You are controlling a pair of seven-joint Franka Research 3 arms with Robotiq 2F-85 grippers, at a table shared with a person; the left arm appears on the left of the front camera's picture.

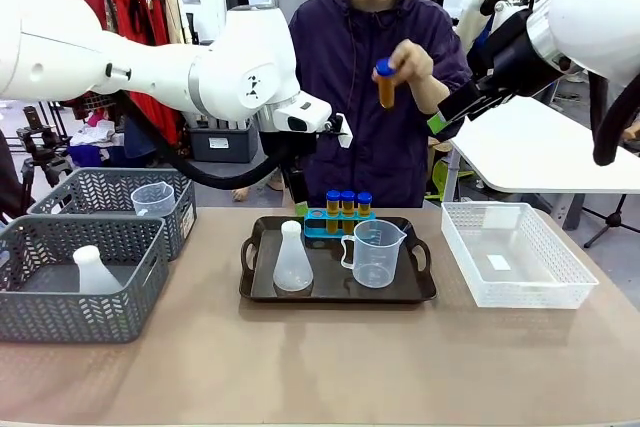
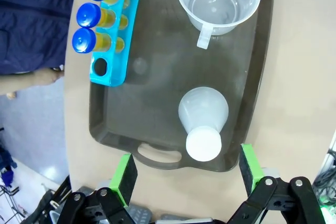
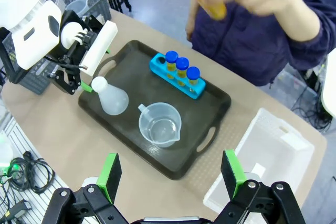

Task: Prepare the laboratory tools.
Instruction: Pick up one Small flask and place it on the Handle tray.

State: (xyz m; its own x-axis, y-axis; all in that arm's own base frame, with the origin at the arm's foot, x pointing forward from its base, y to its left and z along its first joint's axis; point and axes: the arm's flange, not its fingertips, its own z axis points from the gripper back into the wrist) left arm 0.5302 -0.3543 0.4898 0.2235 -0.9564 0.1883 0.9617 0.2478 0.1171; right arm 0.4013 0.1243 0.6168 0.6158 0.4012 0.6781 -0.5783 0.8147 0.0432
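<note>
A black tray (image 1: pixel 420 292) holds a white conical flask (image 1: pixel 292 259), a clear handled beaker (image 1: pixel 376 252) and a blue rack (image 1: pixel 318 230) with three blue-capped tubes (image 1: pixel 347 201) of yellow liquid. One rack hole (image 2: pixel 98 67) is empty. The person's hand holds a further tube (image 1: pixel 385 82) up at chest height. My left gripper (image 2: pixel 188 174) hangs open over the flask (image 2: pixel 202 119) at the tray's left end, holding nothing. My right gripper (image 3: pixel 170 174) is open and high up off to the right of the tray.
Two grey mesh baskets (image 1: pixel 60 322) stand at the left, with another flask (image 1: pixel 95 272) and another beaker (image 1: pixel 152 197) in them. A white basket (image 1: pixel 515 252) sits right of the tray. The person stands close behind the table.
</note>
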